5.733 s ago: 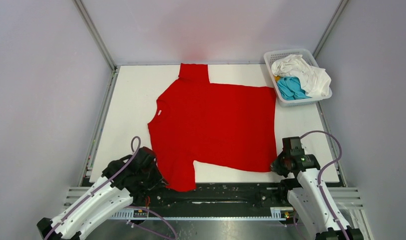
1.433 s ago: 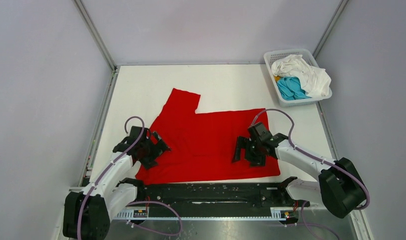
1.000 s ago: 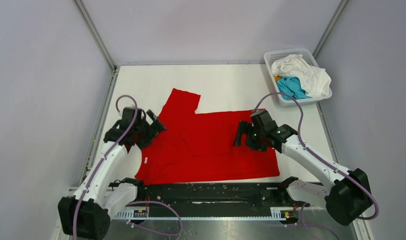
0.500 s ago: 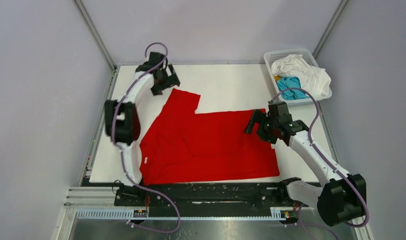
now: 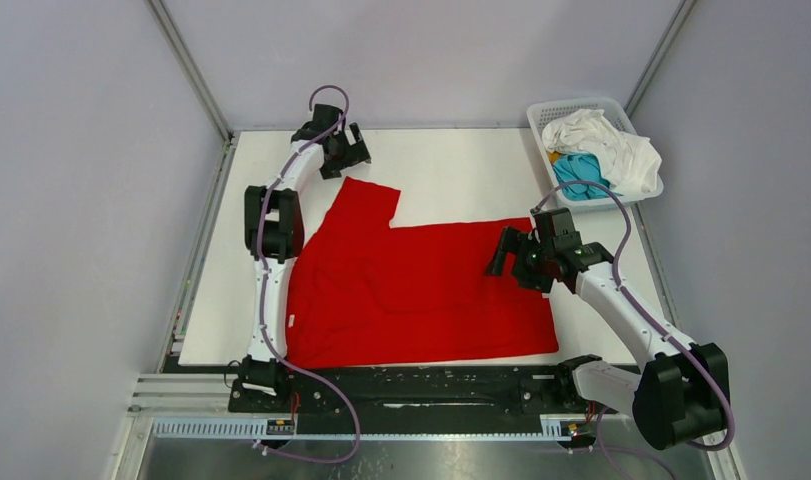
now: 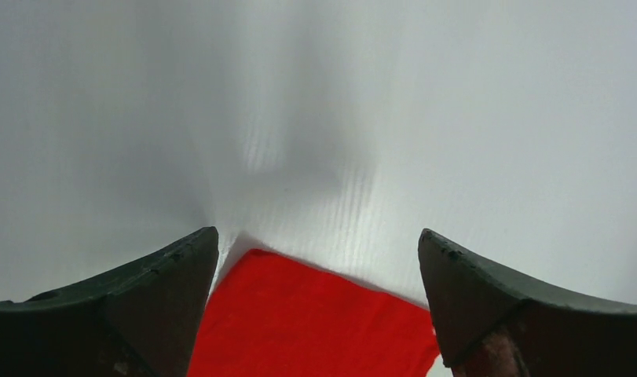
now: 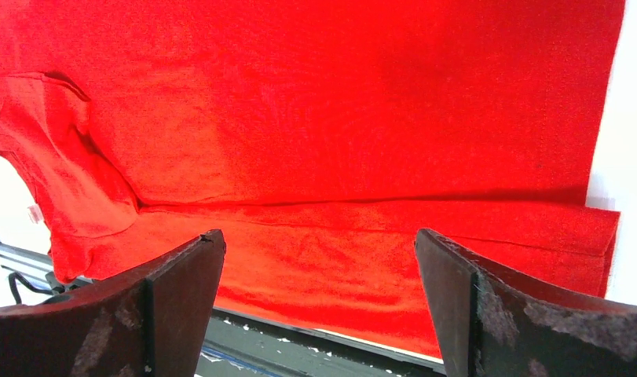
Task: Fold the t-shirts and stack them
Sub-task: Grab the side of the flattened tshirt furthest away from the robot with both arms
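ok, red t-shirt (image 5: pixel 421 290) lies flat on the white desk (image 5: pixel 461 170), collar to the left, one sleeve (image 5: pixel 366 200) pointing to the far side. its near edge is folded over as a band (image 7: pixel 362 259), and the near sleeve (image 7: pixel 64 157) is turned in onto the body. a small white tag (image 5: pixel 294 321) sits at the collar; its writing is too small to read.

left gripper (image 5: pixel 353 155) is at the far end of the desk, just past the far sleeve's edge, jaws spread and empty. right gripper (image 5: pixel 503 255) is over the shirt's right part, jaws spread too, pinching nothing.

white lattice basket (image 5: pixel 541 125) sits at the far right corner and holds a white t-shirt (image 5: pixel 606 140) and a teal t-shirt (image 5: pixel 581 175), both crumpled. no brand is visible anywhere.
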`<state>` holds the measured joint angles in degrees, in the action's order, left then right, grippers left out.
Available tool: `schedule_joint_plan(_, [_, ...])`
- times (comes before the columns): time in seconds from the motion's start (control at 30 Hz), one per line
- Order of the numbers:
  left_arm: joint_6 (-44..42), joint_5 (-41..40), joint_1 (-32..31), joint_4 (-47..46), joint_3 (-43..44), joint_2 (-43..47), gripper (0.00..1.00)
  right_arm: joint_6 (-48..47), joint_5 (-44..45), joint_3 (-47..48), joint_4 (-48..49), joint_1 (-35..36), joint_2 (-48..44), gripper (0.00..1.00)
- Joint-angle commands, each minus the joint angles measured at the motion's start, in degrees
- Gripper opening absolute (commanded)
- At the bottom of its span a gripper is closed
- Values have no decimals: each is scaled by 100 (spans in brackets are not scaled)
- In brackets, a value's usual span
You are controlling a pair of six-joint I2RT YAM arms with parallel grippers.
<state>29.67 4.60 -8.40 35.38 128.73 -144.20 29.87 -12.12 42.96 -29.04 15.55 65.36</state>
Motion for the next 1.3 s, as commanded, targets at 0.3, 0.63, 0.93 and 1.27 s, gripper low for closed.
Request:
schedule_joint_plan(0.3, [-204, 180, -278, 479, -320, 182, 70, -158, -73, 25, -77, -52, -163, 98])
schedule_joint_plan(0.63, [-532, -1326, -485, 1446, -42, 175, 51, -215, 138, 55, -175, -59, -159, 98])
schedule_joint_plan(0.93, [-683, -1239, -495, 1448, 213, 39, 3, -187, 928, 462, -266, -85, 316, 99])
schedule_joint_plan(1.27, [-1178, -538, -701, 718, -718, 1111, 0, -3884, 357, 3134, -615, -196, 2907, 99])
